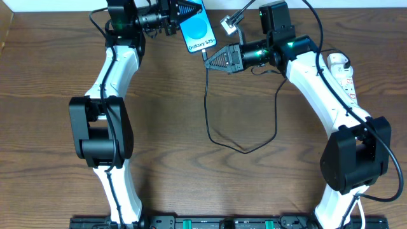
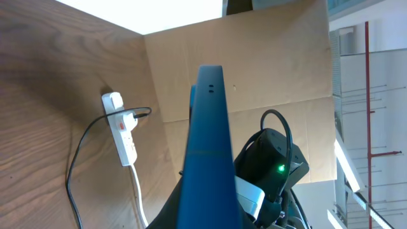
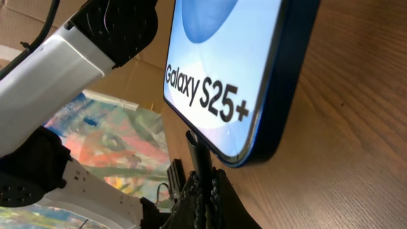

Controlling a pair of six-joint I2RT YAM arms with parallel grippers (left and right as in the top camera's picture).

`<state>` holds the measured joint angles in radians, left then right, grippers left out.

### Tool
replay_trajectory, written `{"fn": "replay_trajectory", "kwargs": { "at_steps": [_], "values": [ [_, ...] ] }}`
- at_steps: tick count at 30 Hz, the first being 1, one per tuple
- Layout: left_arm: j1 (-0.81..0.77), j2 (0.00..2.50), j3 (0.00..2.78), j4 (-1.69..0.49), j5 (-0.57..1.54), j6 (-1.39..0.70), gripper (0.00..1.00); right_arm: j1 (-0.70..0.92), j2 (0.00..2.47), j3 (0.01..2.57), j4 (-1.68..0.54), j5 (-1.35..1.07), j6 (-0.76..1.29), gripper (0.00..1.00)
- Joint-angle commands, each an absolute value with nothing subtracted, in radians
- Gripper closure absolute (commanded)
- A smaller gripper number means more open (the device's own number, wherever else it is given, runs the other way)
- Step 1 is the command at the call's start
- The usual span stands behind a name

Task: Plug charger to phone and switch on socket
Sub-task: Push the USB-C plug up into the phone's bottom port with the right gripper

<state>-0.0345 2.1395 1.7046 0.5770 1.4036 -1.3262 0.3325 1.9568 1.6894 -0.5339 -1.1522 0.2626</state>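
Note:
My left gripper (image 1: 189, 14) is shut on the top end of the phone (image 1: 198, 33), which is lifted at the table's far middle with its blue "Galaxy S25+" screen up. In the left wrist view the phone (image 2: 206, 133) shows edge-on. My right gripper (image 1: 215, 58) is shut on the charger's black connector (image 3: 198, 152), whose tip meets the phone's (image 3: 235, 70) lower edge. The black cable (image 1: 210, 121) loops across the table to the white plug (image 1: 338, 62) in the socket (image 1: 346, 79), a white strip at the far right, also seen in the left wrist view (image 2: 125, 137).
A brown cardboard wall (image 2: 254, 76) stands beyond the table's right edge. The strip's white cord (image 2: 138, 191) trails toward the right arm's base. The cable loop (image 1: 245, 149) lies on the wood between the two arms.

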Motion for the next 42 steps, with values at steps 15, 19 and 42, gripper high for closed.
{"fn": "replay_trajectory", "kwargs": {
  "at_steps": [15, 19, 42],
  "values": [
    [-0.046, 2.131, 1.717, 0.585, 1.523, -1.252, 0.93, 0.316, 1.955, 1.703, -0.424, -1.188, 0.374, 0.99],
    [-0.046, 2.131, 1.717, 0.585, 1.523, -1.249, 0.93, 0.315, 1.955, 1.703, -0.419, -1.188, 0.398, 0.99],
    [-0.068, 2.131, 1.717, 0.577, 1.530, -1.300, 0.93, 0.318, 1.955, 1.703, -0.376, -1.064, 0.456, 0.99]
  ]
}}
